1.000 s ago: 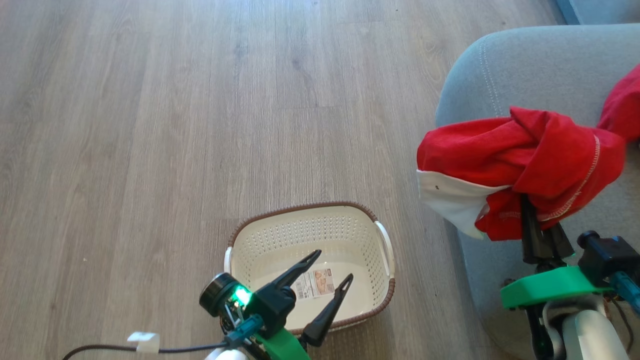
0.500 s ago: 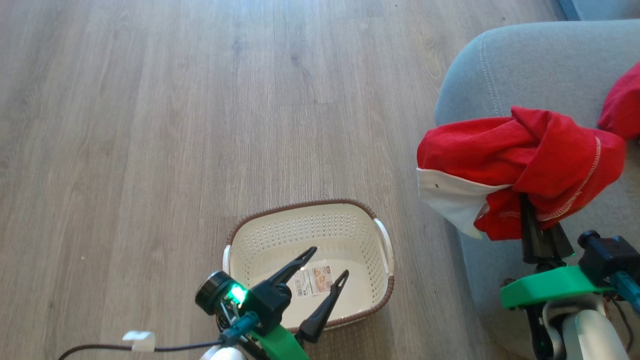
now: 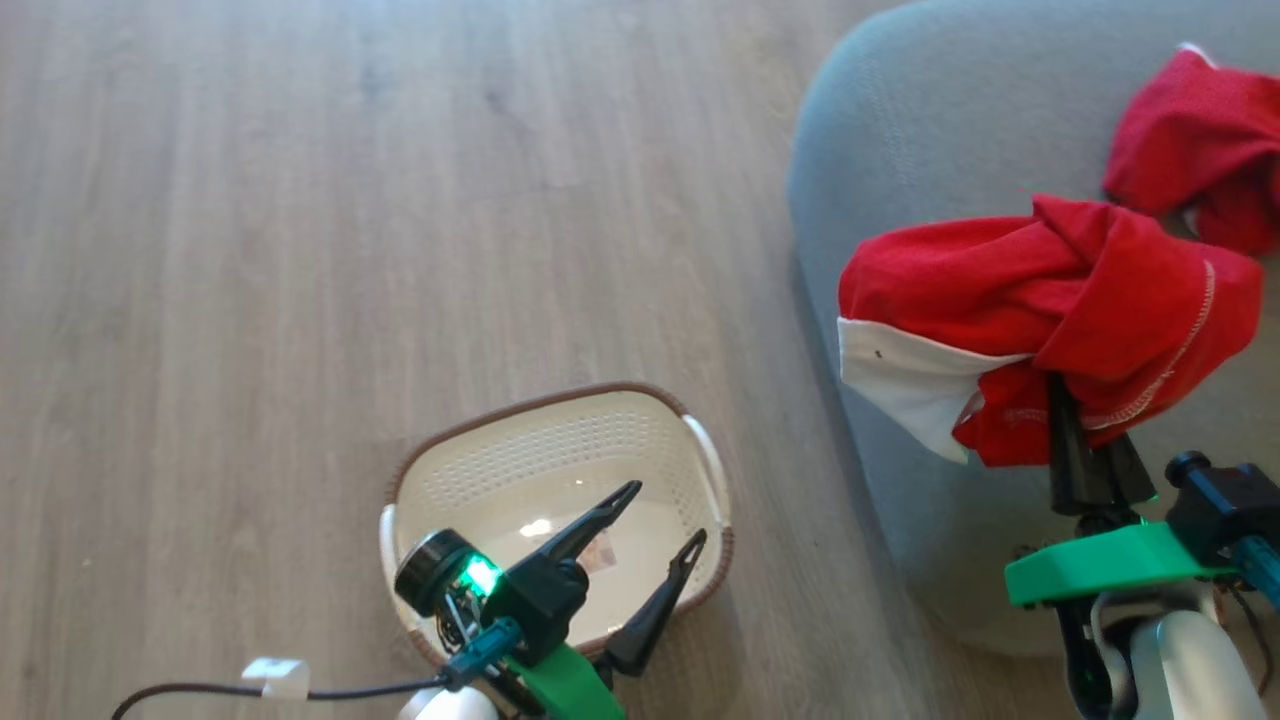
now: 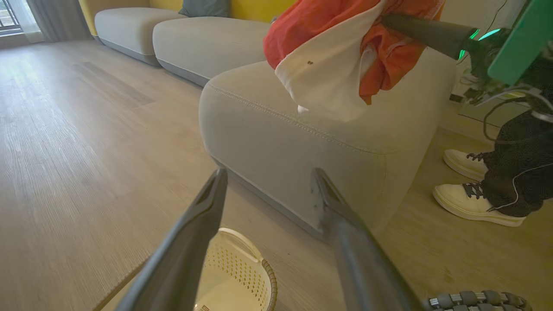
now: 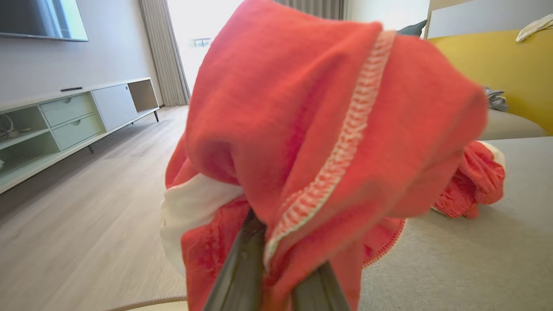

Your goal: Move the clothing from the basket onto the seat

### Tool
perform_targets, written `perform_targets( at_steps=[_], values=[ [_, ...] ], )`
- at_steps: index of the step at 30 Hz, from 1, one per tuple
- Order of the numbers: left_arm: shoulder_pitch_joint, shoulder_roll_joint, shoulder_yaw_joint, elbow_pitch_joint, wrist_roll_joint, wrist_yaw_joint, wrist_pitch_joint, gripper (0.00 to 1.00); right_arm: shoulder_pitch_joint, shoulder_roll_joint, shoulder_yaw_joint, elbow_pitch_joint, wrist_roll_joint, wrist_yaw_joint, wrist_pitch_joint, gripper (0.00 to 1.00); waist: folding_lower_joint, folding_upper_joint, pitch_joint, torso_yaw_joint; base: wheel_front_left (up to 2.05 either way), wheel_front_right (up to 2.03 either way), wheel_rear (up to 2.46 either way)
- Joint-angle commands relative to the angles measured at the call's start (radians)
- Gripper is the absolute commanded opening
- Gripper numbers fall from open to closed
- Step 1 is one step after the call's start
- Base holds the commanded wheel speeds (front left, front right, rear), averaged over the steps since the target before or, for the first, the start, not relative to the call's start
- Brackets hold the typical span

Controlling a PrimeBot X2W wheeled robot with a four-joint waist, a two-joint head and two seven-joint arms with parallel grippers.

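Beside the seat (image 4: 302, 142), left wrist view shows shoes (image 4: 471, 201); right claw (image 3: 1058, 410) grips clothing (image 3: 1040, 290), left claw (image 3: 666, 512) gapes empty.

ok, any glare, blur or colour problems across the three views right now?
Head view: floor grain is smeared, and there's a glare spot on the basket bottom. Left wrist view: warm cast, the garment reads orange. Right wrist view: the garment sits close to the lens and looks soft; the window behind it is blown out.

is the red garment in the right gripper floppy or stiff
Probably floppy: the red garment drapes over the right gripper, white panel sagging. Likely light: a narrow pinch holds it. Should slump, not roll, on the seat.
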Motion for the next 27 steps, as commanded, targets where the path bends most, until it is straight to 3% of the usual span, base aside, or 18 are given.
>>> perform_targets(
  at_steps=[1,16,27],
  values=[
    [-0.052,0.008,0.023,-0.039,0.002,-0.001,-0.005,1.0,-0.05,-0.004,0.016,-0.045,-0.001,0.0,-0.007,0.0,0.0,0.0,0.023,-0.052,0.0,0.0,0.0],
    [-0.097,0.042,-0.025,-0.064,0.016,-0.001,-0.005,1.0,-0.048,-0.004,-0.004,-0.079,0.033,0.0,-0.007,0.0,0.0,0.0,0.087,-0.295,0.0,0.0,0.0],
    [-0.108,0.046,-0.055,-0.064,0.018,-0.001,-0.005,1.0,-0.043,-0.004,-0.012,-0.085,0.058,0.0,-0.007,0.0,0.0,0.0,0.104,-0.376,0.0,0.0,0.0]
  ],
)
